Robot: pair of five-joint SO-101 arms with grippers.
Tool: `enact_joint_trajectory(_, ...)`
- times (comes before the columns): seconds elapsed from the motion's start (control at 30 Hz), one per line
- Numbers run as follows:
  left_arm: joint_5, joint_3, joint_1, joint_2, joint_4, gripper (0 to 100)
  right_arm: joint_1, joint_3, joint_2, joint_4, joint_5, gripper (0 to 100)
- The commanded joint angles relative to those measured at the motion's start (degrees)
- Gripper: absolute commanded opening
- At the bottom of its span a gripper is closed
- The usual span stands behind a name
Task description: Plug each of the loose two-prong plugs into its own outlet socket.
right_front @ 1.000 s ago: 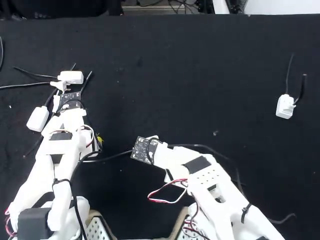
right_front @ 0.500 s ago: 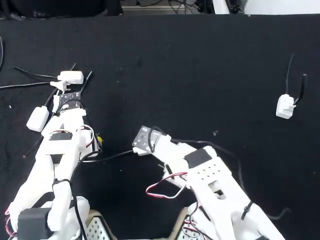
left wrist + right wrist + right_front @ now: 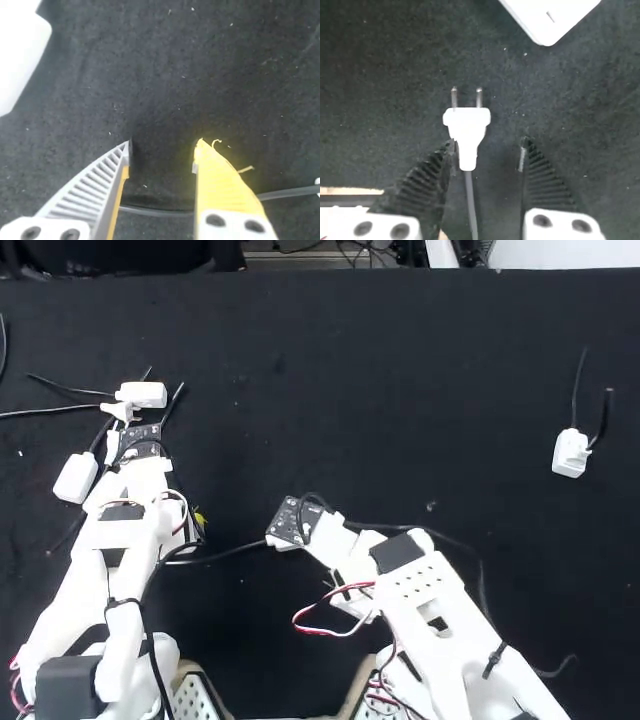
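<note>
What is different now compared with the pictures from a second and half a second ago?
The right arm swung its wrist end up the table, away from its base, then eased back slightly. Its claw is open, the two-prong plug lying between its fingers; no grasp or release is visible. The left arm and the white block at the far right stayed in place.

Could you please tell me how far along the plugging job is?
Done: no plug confirmably seated. In hand: the right gripper, open, straddles a loose two-prong plug, unclamped, a white socket block beyond its prongs. Remaining: grip, insert, then other plugs; the left gripper is open over the mat.
</note>
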Motion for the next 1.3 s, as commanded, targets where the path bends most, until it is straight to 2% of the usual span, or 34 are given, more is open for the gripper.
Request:
enact_joint_trajectory(0.0, 0.62, -0.22, -1.1, -1.58, -0.44, 21, -0.53, -2.95, -0.84, -2.02, -0.26, 15.5)
enact_joint_trajectory(0.13, 0.62, -0.22, -1.1, -1.58, -0.44, 21, 2.02, -2.86, 0.22, -5.89, -0.26, 15.4)
enact_joint_trajectory(0.53, 0.62, -0.22, -1.1, -1.58, -0.62, 21, 1.14, -2.95, 13.67, -8.35, 5.45, 15.2)
enact_joint_trajectory(0.77, 0.62, -0.22, -1.01, -1.58, -0.62, 21, -6.59, -0.92, 8.57, -4.22, 5.1, 15.2)
enact_joint_trajectory(1.1, 0.62, -0.22, -1.1, -1.67, -0.44, 21, -6.59, 2.24, 1.36, -4.22, 5.45, 15.0)
enact_joint_trajectory(1.27, 0.53, -0.22, -1.1, -1.67, -0.44, 21, -2.2, -0.22, -2.68, -3.69, 5.27, 0.8)
